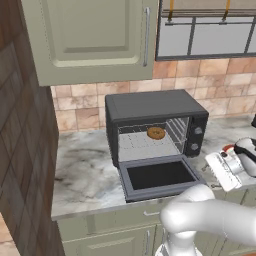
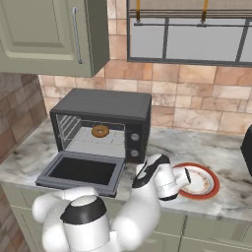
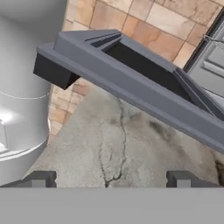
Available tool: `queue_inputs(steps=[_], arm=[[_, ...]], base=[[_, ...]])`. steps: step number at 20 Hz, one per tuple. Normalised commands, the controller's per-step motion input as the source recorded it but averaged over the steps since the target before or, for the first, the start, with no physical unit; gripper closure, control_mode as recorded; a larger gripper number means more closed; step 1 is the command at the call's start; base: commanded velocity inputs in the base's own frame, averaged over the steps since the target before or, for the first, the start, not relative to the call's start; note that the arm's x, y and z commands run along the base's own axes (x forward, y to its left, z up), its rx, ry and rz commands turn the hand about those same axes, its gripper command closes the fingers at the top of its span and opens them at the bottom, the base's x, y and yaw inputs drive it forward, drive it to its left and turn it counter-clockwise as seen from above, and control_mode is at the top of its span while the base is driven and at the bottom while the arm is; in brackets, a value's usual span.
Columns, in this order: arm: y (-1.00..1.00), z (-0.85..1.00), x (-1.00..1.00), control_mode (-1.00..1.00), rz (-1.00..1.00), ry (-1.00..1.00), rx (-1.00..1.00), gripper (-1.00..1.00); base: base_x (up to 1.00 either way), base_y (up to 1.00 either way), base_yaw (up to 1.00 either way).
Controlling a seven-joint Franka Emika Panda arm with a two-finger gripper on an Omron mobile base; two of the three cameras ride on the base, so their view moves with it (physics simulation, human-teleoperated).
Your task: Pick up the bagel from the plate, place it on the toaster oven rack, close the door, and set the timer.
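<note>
Marble counter (image 1: pixel 85 175) below tan tiled wall (image 1: pixel 80 107)

Bagel (image 1: pixel 156 133) on rack (image 1: pixel 145 146) (inside oven); plate (image 2: pixel 205 182) right.

A grey marbled counter (image 2: pixel 216 142) is seen carrying the black toaster oven (image 2: pixel 106 106); the plate (image 2: pixel 206 189) is set just beside it.

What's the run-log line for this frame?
bagel: on rack | door: open | plate: empty | gripper: open, empty, beside door
</note>
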Motion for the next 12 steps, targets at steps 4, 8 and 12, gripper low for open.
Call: queue_inputs(steps=[4,8,12], arm=[[0.31,-0.09,-0.09,-1.0,-0.03,0.04,0.18,-1.0],[0.42,0.0,-0.16,-1.0,-0.01,0.17,0.21,-1.0],[0.34,0.06,-0.22,-1.0,-0.01,0.25,0.17,-1.0]], base=[[0.0,0.0,0.0],[0.0,0.0,0.0],[0.0,0.0,0.0]])
